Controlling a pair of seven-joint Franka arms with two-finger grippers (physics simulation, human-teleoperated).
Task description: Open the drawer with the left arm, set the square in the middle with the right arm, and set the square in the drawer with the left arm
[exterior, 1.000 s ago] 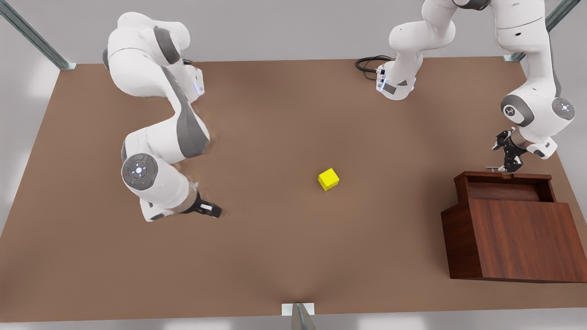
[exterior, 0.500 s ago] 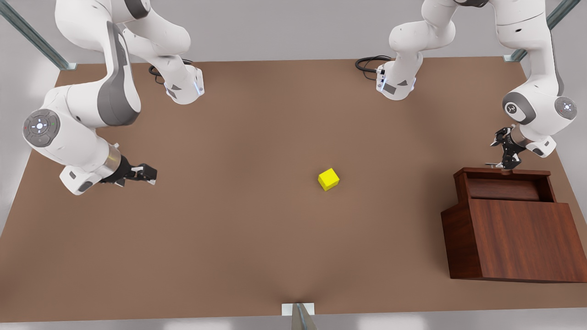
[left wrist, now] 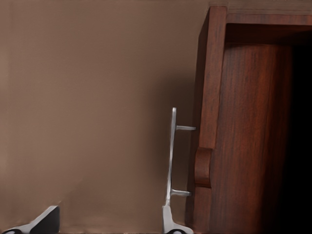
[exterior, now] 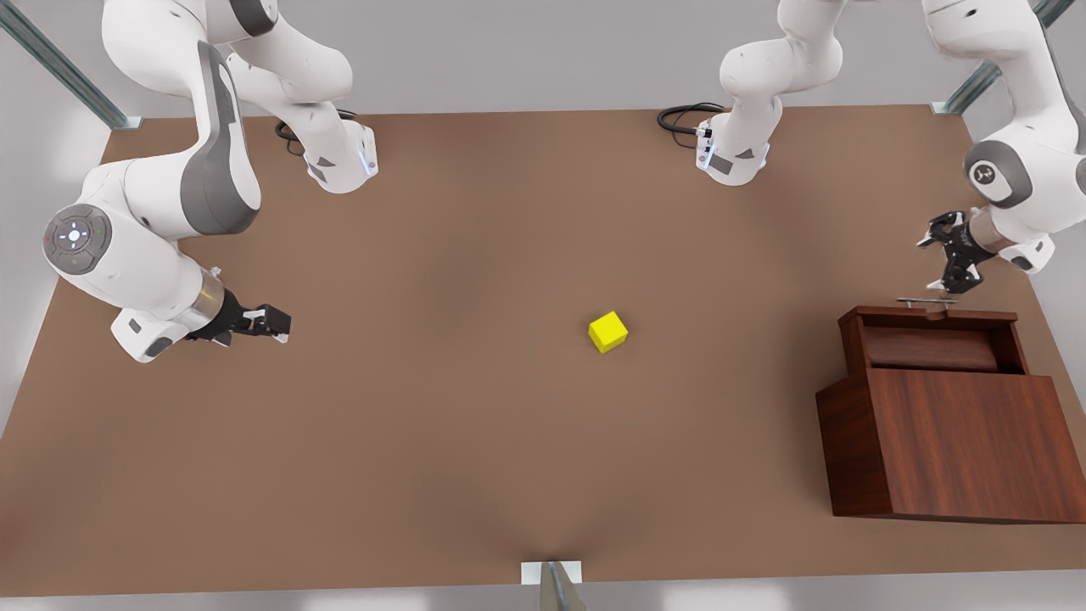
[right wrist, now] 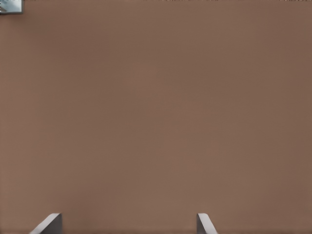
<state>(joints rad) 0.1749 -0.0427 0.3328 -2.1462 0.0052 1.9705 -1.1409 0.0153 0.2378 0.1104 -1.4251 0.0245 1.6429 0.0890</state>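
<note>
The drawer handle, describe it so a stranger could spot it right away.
Find the big reddish-brown wooden cabinet at the front view's right. Its drawer is pulled out toward the far table edge. On the drawer's front sits the handle, a thin silver bar, the only metal on all that wood.

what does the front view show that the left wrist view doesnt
Front view alone: the yellow square sitting mid-table, the right gripper waiting open at that view's left, and the whole cabinet. Left wrist view alone: a close look at the handle's two posts, with the open left gripper off the bar. Both: the drawer, pulled out, its silver handle and the brown tabletop.
</note>
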